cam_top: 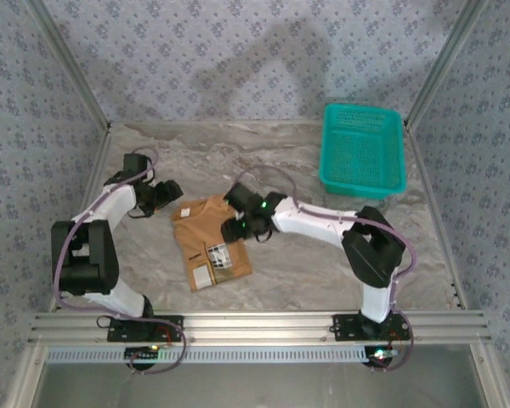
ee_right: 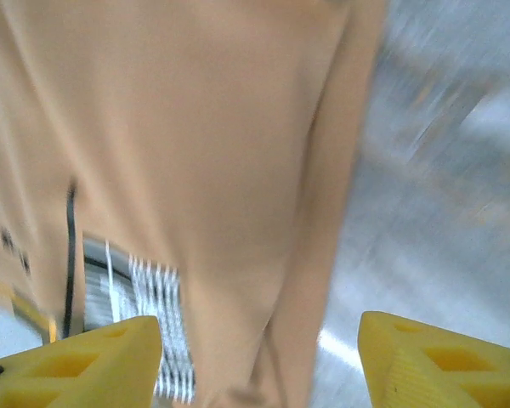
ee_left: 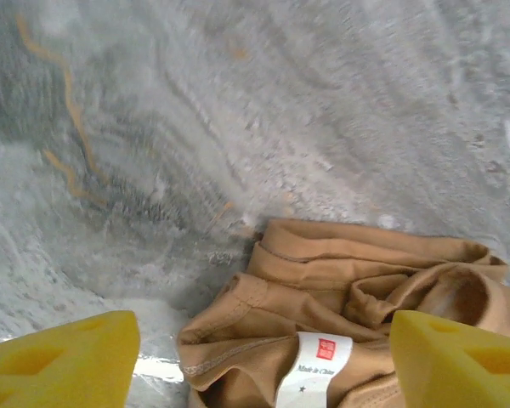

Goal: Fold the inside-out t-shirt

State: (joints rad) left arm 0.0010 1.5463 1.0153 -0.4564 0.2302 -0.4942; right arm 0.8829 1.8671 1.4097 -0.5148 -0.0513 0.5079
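- Top view: the shirt [cam_top: 200, 228] lies mid-frame on the marbled worktop [cam_top: 323, 255] as a compact rectangle, so folding looks nearly done. The left tool [cam_top: 166, 197] is by its upper-left corner and the right tool [cam_top: 236, 223] at its upper-right edge.
- Left wrist: soft tan cloth is bunched at lower right with a white label [ee_left: 316, 365] showing; the tool is apart and empty.
- Right wrist: smooth, blurred cloth; the tool is apart and empty.

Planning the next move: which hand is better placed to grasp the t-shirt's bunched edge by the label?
Probably left: the left hand, open, faces the t-shirt there; the right hand is over its smooth side.
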